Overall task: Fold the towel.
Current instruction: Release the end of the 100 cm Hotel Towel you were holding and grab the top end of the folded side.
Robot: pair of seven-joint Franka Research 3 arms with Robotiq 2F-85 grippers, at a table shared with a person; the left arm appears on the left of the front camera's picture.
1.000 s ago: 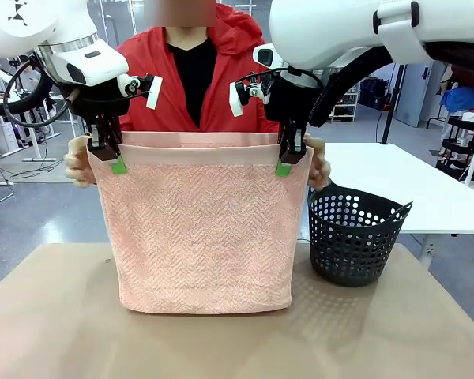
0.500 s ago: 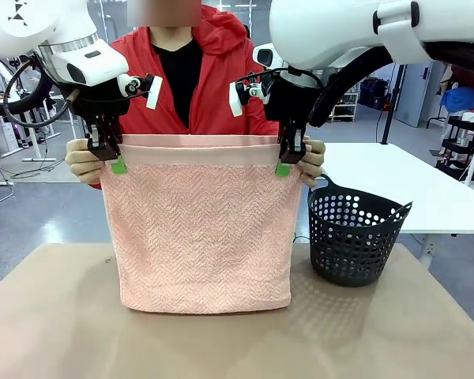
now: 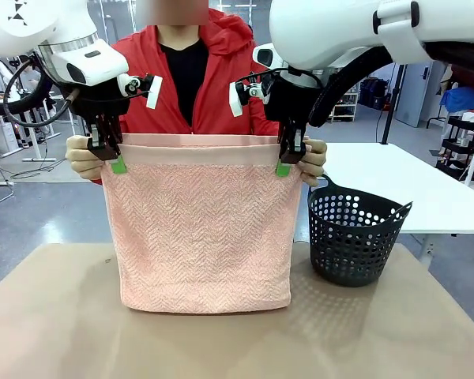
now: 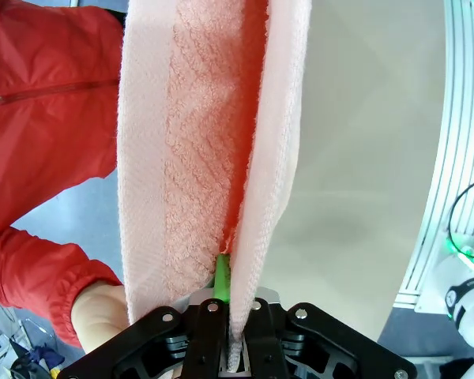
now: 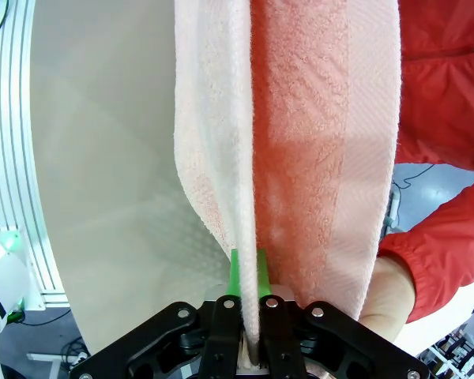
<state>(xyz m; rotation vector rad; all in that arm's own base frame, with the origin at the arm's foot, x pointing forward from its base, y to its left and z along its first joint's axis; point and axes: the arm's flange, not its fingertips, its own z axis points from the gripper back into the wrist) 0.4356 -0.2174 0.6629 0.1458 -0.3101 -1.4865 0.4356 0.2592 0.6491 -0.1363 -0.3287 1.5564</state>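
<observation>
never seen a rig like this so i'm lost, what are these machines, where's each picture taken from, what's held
These are two white robot arms, each ending in a two-finger end effector. The wide picture is from a camera between them, looking across a brown table at a person in a red jacket. The other two are from cameras on each wrist, looking along that end effector. A salmon-pink towel hangs in two layers, its bottom on the table. The left end effector and right end effector straddle the near layer's top edge; whether they pinch it I can't tell. The person's hands hold the top corners. A black perforated basket stands beside it.
</observation>
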